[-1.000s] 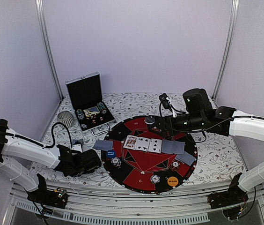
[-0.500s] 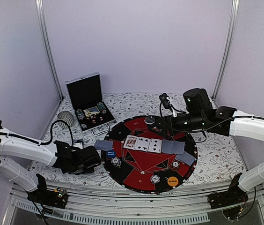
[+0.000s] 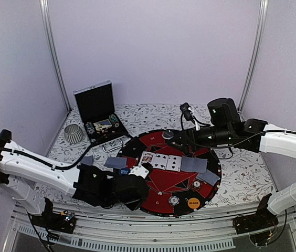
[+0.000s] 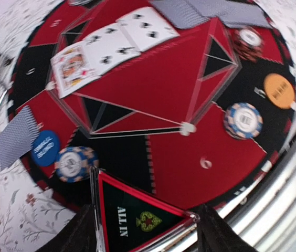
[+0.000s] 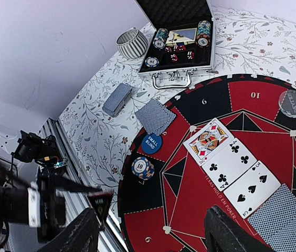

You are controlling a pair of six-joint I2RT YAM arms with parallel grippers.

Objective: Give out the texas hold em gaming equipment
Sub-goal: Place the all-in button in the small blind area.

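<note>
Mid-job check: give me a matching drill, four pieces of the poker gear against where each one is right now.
Things:
1. ALL IN marker
2. blue blind button
3. orange blind button
4. face-down card stack

Places:
A. on the floral cloth, off the mat
B. held in the left end effector
C. on a black field by the mat's near edge
D. at the mat's left rim, next to a striped chip

Pairs: 1-B, 2-D, 3-C, 4-A
</note>
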